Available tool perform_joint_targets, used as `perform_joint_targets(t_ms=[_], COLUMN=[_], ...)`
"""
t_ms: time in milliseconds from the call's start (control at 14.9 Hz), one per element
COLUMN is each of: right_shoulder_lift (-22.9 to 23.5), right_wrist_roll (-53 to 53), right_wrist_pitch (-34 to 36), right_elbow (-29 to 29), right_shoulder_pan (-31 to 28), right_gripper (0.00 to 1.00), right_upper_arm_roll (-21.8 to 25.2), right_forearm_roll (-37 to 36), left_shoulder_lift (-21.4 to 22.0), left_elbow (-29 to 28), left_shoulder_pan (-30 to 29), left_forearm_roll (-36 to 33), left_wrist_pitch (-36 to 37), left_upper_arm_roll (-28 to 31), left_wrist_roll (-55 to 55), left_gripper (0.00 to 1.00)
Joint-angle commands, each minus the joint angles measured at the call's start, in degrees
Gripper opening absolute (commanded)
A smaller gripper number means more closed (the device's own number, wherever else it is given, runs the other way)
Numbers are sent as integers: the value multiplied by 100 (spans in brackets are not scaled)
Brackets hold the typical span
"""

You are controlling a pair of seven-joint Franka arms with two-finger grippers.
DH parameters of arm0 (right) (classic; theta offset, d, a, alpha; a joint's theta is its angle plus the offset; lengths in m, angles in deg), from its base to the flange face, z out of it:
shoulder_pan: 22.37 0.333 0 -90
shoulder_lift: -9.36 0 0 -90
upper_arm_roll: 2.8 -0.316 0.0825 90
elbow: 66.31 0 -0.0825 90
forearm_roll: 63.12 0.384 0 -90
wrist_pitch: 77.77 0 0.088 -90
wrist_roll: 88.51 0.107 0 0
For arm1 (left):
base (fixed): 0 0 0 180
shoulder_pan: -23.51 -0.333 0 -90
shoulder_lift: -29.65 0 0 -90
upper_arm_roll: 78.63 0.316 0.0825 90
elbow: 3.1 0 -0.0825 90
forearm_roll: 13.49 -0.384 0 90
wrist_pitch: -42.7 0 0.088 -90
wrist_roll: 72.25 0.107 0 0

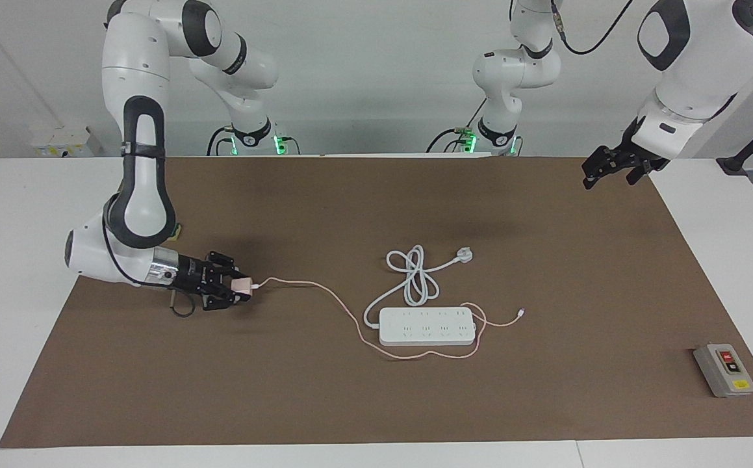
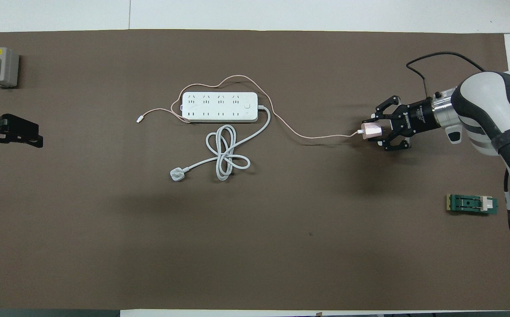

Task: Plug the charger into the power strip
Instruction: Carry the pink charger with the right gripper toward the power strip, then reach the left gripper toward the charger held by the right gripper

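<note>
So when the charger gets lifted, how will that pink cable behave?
Probably floppy: the pink cable is thin and lies in loose curves. It loops round the power strip, so it may drag or snag there as the right tool, shut on the charger, rises. The charger looks small, so likely light. The left tool waits, open.

Charger [image 1: 243, 286]: small pale pink cube, held off the mat toward the right arm's end of the bench, well apart from the strip. Its thin pink cable [image 1: 331, 296] trails across and loops around the strip.

Power strip [image 1: 427, 326]: long, flat, white, two outlet rows, sockets up; thick white cord [image 1: 412, 276] coiled nearer the robots.
</note>
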Motion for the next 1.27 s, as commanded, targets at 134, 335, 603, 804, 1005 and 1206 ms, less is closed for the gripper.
perform_joint_targets(t_ms=[134,335,603,804,1005,1206], right_shoulder_lift=[-53,-53,-114,-123,-123,-114], right_wrist_roll=[1413,2222,2838,3340,3586,3789], right_wrist_pitch=[180,-4,-671,-1260,-1508,-1560], right_elbow=[-860,-1282,-1503,-1503,-1521,-1556], right_shoulder_pan=[882,1603,2543,3203,3564,3662], right_gripper=[0,0,0,0,0,0], right_upper_arm_roll=[-54,-54,-63,-63,-63,-54], right_forearm_roll=[137,278,313,296,287,261], left_shoulder_lift=[71,62,62,71,-43,-429], left_elbow=[-61,-61,-61,-70,-123,-79], left_shoulder_pan=[4,13,21,-22,-312,-628], left_forearm_roll=[32,32,41,608,1735,2517], left_wrist_pitch=[-39,-57,-75,-153,-408,-382], left_upper_arm_roll=[19,19,19,54,63,63], left_wrist_roll=[-54,-54,-2,24,121,980], left_gripper=[100,100,100,100,100,100])
